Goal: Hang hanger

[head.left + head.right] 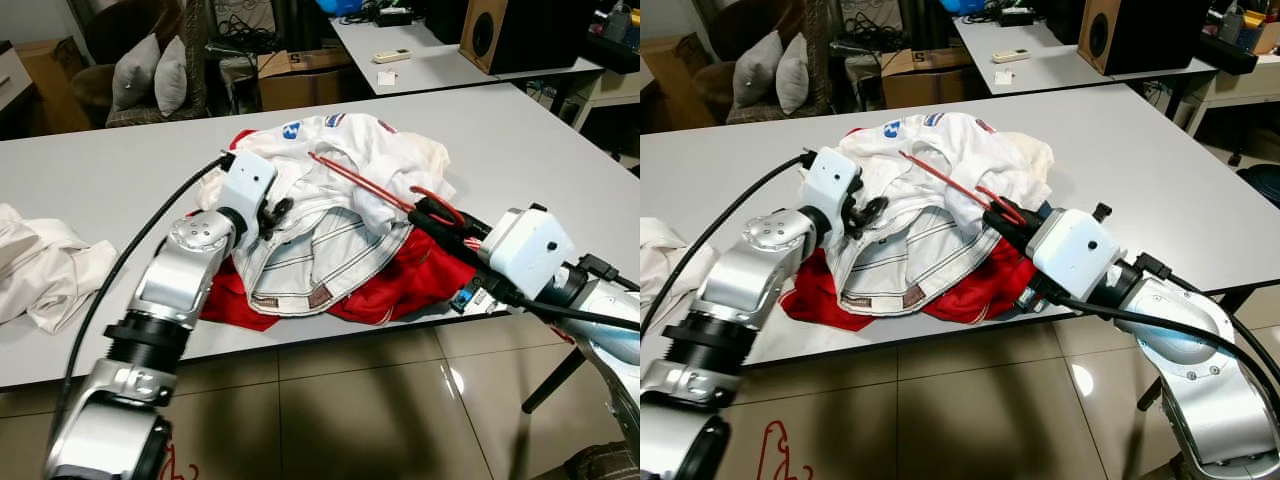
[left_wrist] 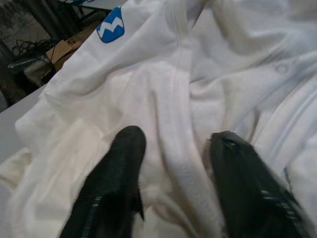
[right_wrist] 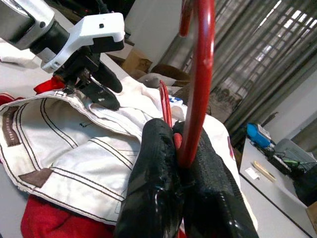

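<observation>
Grippers meet over a heap of white and red clothes (image 1: 330, 230) on a grey table (image 1: 520, 140). At right, the right gripper (image 3: 181, 163) has its black fingers clamped together on the neck of a red hanger (image 1: 375, 188), which is held above the white jacket (image 2: 188, 79). Opposite, the left gripper (image 2: 173, 163), fingers (image 2: 124, 153) spread apart, presses into that jacket's fabric.

A heap of garments (image 1: 330, 220) is piled on the table (image 1: 520, 140), between the two grippers. The left gripper (image 1: 272, 218) is set against the heap's left edge, its fingers (image 2: 116, 183) spread on the cloth. The hanger (image 1: 385, 190) is held above the heap, its hook clamped in the right gripper (image 1: 432, 215) at the heap's right side. Another cloth (image 1: 40, 265) is placed well to the left of the left gripper. A speaker (image 1: 510, 35) and a remote control (image 1: 392, 56) stand on a second table (image 1: 440, 65) far beyond the grippers.
</observation>
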You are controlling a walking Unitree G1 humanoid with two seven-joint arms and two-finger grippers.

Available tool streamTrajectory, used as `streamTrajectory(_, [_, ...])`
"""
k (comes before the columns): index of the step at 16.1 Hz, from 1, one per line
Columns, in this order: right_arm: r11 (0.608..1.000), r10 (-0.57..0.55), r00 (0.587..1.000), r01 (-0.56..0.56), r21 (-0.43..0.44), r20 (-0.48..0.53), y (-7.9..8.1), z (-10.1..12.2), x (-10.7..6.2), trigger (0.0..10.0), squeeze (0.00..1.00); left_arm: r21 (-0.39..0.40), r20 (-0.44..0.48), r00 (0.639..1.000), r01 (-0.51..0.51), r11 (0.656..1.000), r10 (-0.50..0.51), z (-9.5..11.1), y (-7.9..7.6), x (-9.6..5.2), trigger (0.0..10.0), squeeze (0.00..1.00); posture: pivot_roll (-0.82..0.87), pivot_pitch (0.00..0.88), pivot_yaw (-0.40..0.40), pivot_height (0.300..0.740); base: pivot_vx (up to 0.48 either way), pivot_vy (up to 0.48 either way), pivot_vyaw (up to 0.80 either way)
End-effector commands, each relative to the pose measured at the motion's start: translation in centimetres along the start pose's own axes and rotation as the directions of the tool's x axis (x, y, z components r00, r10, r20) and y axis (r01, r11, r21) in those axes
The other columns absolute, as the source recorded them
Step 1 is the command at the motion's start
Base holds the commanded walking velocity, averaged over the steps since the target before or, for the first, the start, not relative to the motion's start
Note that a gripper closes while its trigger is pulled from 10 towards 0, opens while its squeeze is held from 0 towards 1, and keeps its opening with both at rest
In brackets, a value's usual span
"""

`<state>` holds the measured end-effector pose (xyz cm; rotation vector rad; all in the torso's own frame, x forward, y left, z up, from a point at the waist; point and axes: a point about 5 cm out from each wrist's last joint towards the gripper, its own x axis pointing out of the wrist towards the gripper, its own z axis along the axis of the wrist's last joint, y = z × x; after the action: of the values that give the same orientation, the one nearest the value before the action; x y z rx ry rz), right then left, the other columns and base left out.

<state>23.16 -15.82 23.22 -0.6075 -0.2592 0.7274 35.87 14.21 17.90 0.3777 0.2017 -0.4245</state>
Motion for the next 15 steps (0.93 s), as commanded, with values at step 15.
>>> streamTrajectory(15, [0.998, 0.065, 0.998, -0.065, -0.009, 0.019, 0.3, 0.3, 0.4, 10.0, 0.00, 0.054, -0.130, 0.989, -0.062, 0.997, 0.069, -0.9, 0.9, -0.1, 0.0, 0.00, -0.08, 0.000, 0.111, 0.740, 0.000, 0.000, 0.00])
